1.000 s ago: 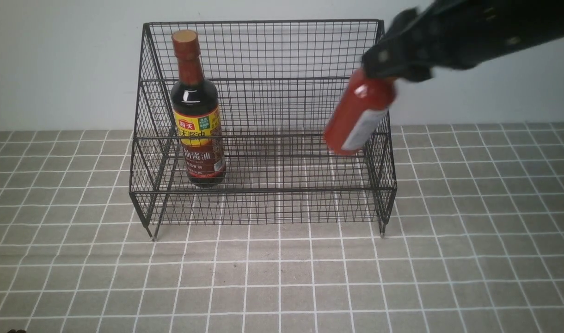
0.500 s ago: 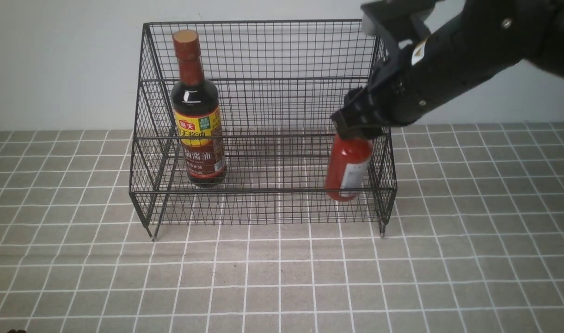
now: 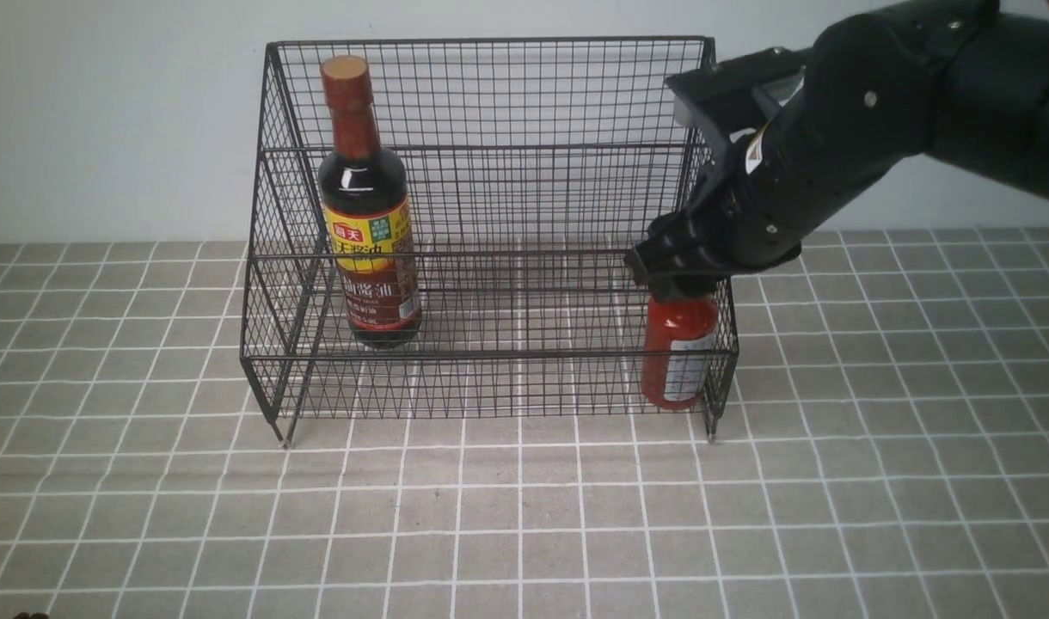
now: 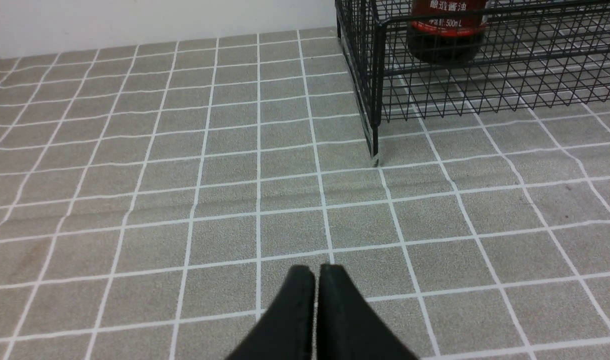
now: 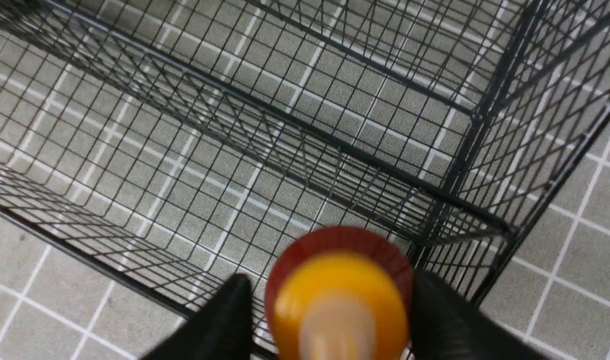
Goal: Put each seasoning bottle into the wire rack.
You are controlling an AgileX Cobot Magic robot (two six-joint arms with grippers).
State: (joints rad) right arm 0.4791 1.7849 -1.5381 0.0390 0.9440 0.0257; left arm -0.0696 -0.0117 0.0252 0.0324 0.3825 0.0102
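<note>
The black wire rack stands at the back of the tiled mat. A tall dark soy sauce bottle with a brown cap stands upright inside it on the left; its base shows in the left wrist view. The red squeeze bottle stands upright in the rack's front right corner. My right gripper hovers over its top. In the right wrist view its yellow cap sits between the spread fingers, with mesh showing in the gap on one side. My left gripper is shut and empty, low over the mat.
The grey tiled mat covers the table in front of and beside the rack. A pale wall rises right behind the rack. The rack's near leg stands ahead of the left gripper.
The right arm has brought the red bottle down from a tilt above the rack's right side to stand upright in the front right corner. Its fingers have spread away from the bottle.
</note>
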